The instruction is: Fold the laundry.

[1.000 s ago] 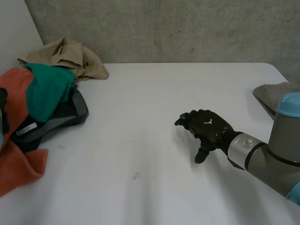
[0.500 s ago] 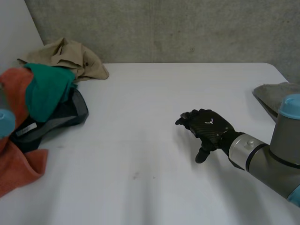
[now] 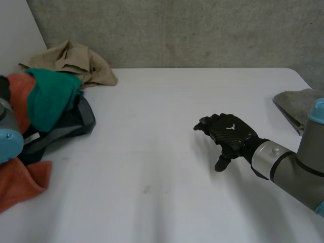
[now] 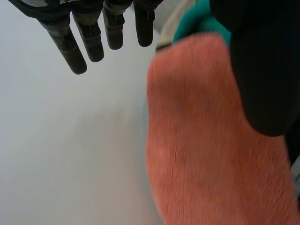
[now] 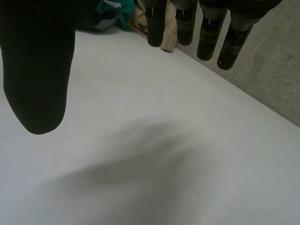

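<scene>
Basically nothing grasped yet: left hand [image 4: 93, 33], fingers straight and empty, hangs at the edge of the orange towel [image 4: 206, 140] in the pile [image 3: 55, 111] on the desk [image 3: 162, 101], likely lining up a pick, while right hand [image 3: 230, 136] hovers relaxed and empty above bare desk.

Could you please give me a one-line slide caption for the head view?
Right hand open over the white table; laundry piled at the table's left edge, a grey cloth at its right.

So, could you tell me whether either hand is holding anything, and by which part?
Nothing is held. The left hand is open beside the orange towel; the right hand is open over the bare table.
</scene>
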Controlling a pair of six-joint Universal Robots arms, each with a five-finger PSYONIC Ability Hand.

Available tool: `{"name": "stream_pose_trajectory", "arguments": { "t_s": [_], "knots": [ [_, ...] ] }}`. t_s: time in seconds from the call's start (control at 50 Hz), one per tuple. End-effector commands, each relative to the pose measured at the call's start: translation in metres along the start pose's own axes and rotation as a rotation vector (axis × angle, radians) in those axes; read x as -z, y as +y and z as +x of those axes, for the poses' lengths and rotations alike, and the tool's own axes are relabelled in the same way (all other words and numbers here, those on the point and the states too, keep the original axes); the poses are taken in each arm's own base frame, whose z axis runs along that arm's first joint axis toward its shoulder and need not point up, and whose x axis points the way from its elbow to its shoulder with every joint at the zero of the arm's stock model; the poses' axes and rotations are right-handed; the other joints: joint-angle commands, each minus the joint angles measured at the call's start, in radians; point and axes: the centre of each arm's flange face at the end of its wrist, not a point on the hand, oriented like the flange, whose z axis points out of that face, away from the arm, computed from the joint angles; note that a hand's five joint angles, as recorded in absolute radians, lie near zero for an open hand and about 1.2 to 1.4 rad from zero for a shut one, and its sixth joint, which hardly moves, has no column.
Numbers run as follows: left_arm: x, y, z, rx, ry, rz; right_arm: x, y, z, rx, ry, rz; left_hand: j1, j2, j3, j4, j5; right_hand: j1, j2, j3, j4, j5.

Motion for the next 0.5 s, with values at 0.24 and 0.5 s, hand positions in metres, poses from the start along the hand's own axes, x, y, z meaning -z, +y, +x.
{"name": "stream_pose_trajectory", "arguments": {
  "t_s": [0.24, 0.5],
  "knots": [
    [-0.045, 0.060, 0.012, -0.114, -0.033, -0.130, 0.001, 0.002, 0.000, -0.004, -0.001, -0.007, 0.546, 0.555, 0.535, 0.541, 0.531, -0.024, -0.041, -0.030, -0.054, -0.060],
    [-0.028, -0.021, -0.001, 0.007, -0.124, 0.141, 0.001, 0.002, 0.000, -0.004, 0.001, -0.006, 1.196, 1.205, 1.185, 1.191, 1.181, -0.024, -0.041, -0.030, -0.054, -0.060]
  ]
}}
